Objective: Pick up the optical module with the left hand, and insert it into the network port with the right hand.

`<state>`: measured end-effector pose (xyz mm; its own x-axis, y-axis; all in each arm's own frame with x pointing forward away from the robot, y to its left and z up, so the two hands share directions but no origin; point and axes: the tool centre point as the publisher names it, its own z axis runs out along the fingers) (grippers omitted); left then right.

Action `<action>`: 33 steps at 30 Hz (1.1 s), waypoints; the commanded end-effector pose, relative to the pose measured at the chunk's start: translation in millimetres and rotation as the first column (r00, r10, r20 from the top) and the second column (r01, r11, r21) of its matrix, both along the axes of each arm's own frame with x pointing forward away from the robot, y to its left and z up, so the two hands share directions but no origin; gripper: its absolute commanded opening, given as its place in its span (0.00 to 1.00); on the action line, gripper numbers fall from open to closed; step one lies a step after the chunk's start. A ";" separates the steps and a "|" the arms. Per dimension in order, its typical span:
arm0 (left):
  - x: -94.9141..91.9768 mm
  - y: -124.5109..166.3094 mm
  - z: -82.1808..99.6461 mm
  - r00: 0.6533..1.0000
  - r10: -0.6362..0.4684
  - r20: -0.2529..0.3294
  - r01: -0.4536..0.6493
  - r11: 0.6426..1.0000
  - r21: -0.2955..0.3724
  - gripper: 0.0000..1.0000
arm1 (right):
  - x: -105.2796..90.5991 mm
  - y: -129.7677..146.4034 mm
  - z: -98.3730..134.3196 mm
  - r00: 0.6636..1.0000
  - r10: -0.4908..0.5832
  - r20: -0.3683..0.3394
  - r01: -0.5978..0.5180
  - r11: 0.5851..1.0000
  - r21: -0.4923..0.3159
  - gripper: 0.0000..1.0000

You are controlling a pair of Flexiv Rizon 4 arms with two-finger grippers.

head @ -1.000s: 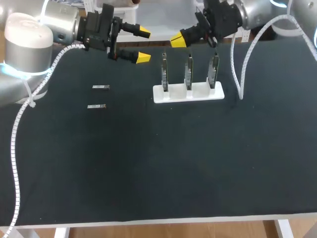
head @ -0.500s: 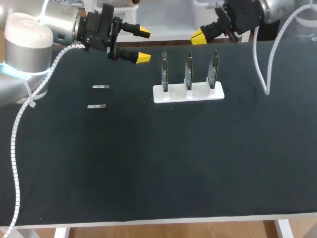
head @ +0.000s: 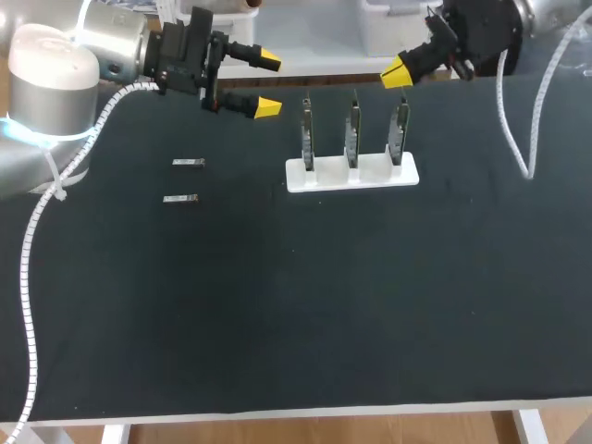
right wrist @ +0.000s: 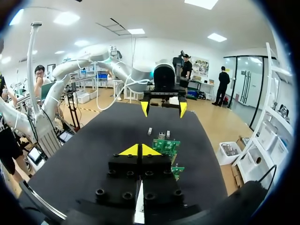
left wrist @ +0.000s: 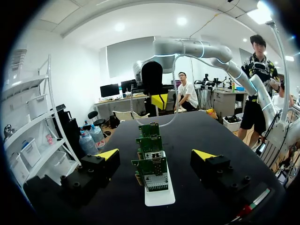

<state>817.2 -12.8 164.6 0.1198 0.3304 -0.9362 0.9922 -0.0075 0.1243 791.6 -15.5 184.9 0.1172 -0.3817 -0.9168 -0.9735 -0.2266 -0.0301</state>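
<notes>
My left fingers (head: pixel 266 107) are spread wide and hold nothing. They hang above the far edge of the desk (head: pixel 296 314), tips aimed toward 3 o'clock in the head view. Two optical modules lie flat on the desk at about 7 o'clock from those tips: the far module (head: pixel 188 163) and, just toward 6 o'clock of it, the near module (head: pixel 180 199), with a gap between them. Each has its long axis along the 9-to-3 line, roughly in line with the way my left fingers point now. I judge the wrist must tip down and turn so the fingers close across a module's narrow sides. My left arm is clearly the nearer one. My right fingers (head: pixel 400 72) are pressed together and empty, off at 1 o'clock of the white stand (head: pixel 351 176). I take its three upright boards (left wrist: pixel 150 143) to carry the network port (left wrist: pixel 155 180). The stand sits well apart from both modules, at 3 o'clock of them.
</notes>
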 end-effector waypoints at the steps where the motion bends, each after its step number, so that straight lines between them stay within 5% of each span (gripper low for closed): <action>1: -1.4 0.0 -0.5 1.000 0.003 0.004 -0.003 1.000 -0.001 1.00 | -10.3 1.5 1.5 0.977 -0.196 0.083 0.195 0.981 0.025 1.00; 33: -1.4 0.0 -0.5 1.000 0.003 0.004 -0.003 1.000 -0.001 1.00 | -9.1 -0.4 2.5 0.975 -0.202 0.092 0.201 0.979 0.018 1.00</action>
<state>817.2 -12.8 164.6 0.1197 0.3305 -0.9362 0.9922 -0.0075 0.1243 789.7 -15.1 185.2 0.1210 -0.3919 -0.9120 -0.9908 -0.1040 -0.0868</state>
